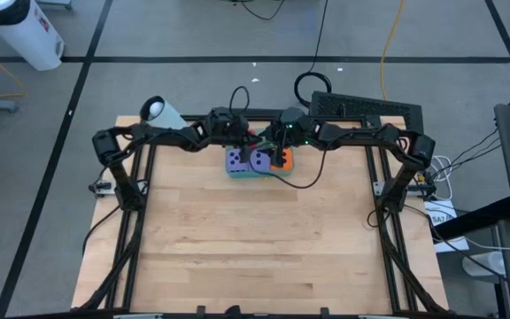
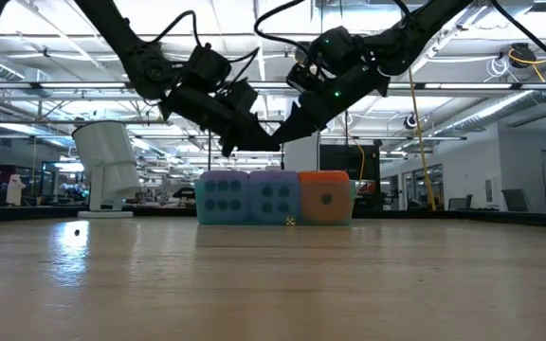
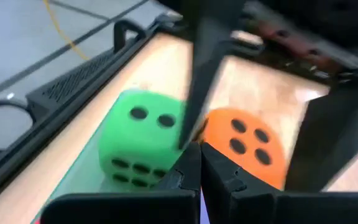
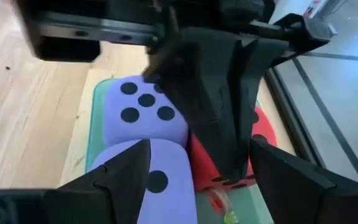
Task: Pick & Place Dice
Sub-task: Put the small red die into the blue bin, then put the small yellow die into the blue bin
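The dice [image 1: 259,161] sit in the tray just below the apparently open right gripper [image 1: 279,152].

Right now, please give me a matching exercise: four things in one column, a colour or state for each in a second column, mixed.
Column one:
1. left gripper
2. right gripper
3. die showing four pips
4. die beside it in the left wrist view

Column two:
A. green
B. open
C. orange
D. shut

Pairs: 1-D, 2-B, 3-C, 4-A
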You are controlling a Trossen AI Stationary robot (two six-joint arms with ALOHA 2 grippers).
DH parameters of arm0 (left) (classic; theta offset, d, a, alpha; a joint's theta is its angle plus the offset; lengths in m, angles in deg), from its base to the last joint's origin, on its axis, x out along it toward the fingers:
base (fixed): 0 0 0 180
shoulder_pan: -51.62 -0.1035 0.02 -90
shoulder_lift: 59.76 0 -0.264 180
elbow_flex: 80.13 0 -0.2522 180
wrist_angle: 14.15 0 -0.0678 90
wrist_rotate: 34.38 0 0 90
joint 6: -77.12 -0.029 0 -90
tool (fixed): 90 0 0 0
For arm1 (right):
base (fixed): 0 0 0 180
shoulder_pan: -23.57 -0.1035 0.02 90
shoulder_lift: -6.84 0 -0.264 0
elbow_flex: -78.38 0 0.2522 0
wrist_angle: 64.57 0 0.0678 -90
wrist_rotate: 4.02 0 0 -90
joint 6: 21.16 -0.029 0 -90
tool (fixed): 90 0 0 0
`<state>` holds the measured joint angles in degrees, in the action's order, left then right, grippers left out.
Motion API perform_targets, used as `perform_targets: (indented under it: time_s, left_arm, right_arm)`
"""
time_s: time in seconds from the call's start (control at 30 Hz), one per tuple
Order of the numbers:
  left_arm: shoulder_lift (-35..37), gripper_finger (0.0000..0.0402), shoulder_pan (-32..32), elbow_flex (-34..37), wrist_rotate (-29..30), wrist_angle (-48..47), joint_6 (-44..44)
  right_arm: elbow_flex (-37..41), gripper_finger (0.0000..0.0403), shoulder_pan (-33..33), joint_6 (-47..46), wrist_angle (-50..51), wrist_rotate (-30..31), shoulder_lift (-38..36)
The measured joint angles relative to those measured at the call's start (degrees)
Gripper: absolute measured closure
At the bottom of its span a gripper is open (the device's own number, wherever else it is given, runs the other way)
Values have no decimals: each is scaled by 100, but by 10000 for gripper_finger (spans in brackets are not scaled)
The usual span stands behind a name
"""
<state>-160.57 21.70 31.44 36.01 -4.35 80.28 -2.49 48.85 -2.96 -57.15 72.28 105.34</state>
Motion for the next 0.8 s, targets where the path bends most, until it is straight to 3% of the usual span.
perform_targets:
  time_s: [0.23, 0.3, 0.4, 0.53, 0.8]
  left_arm:
    - [166, 397, -37, 4, -146, -386, -137]
    - [477, 398, 13, 4, -174, -538, -259]
    - [1209, 399, 94, 149, -13, -934, -543]
    - [2476, 399, 167, 940, 358, -921, -771]
    - [4574, 400, 172, 2951, 472, -547, -188]
  right_arm:
    - [4, 140, 13, -16, 20, 17, -42]
    - [4, 140, 72, -126, 34, -40, -53]
    - [4, 140, 300, -369, 116, -660, -208]
    - [265, 140, 653, -807, -23, -1472, -617]
    - [1691, 173, 517, -1327, -1633, -1508, -1727]
